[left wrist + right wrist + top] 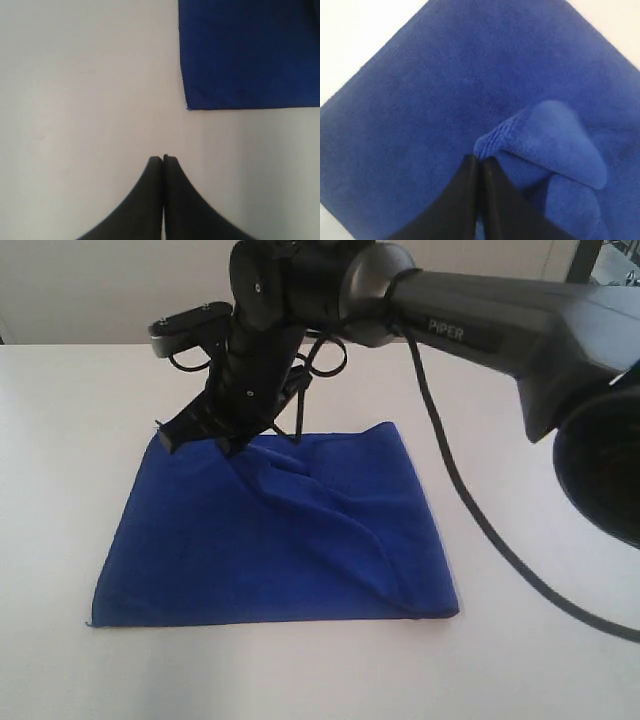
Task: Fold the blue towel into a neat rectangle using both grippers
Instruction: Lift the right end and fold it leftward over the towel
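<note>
We saw the blue towel (250,50) cut off by the left wrist view's edges, and the right arm (260,350) hid part of its far edge in the exterior view.

Only "PIPER" legible, in pale capitals along the dark arm (500,315) (the one reaching in from the right), nothing else readable.

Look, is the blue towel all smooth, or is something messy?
Not smooth. The blue towel has a bunched ridge running slantwise across its middle, starting by the right gripper. The rest lies flat.
</note>
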`<state>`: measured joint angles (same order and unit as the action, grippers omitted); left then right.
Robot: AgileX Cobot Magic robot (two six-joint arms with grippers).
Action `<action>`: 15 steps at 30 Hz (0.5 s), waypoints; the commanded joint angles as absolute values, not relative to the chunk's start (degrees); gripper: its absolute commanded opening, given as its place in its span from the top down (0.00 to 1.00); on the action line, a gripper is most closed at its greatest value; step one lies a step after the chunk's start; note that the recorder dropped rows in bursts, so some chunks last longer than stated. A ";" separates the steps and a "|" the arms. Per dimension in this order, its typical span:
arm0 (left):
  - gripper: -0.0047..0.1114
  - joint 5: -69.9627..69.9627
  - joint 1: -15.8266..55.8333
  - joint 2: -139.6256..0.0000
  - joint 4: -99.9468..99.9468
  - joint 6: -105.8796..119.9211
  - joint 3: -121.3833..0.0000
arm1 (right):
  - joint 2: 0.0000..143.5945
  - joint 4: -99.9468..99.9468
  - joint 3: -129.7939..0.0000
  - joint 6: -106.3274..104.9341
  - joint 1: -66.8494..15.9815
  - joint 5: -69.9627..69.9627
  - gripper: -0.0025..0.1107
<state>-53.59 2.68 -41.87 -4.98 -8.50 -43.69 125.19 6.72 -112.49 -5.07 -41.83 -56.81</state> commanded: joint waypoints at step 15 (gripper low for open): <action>0.96 -54.49 2.51 -41.42 -5.30 -8.84 -43.38 | 140.65 16.26 -123.90 -6.19 -50.72 -46.14 0.98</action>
<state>-53.59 2.68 -41.87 -4.98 -8.50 -43.69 138.42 14.81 -123.89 -5.64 -49.87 -49.15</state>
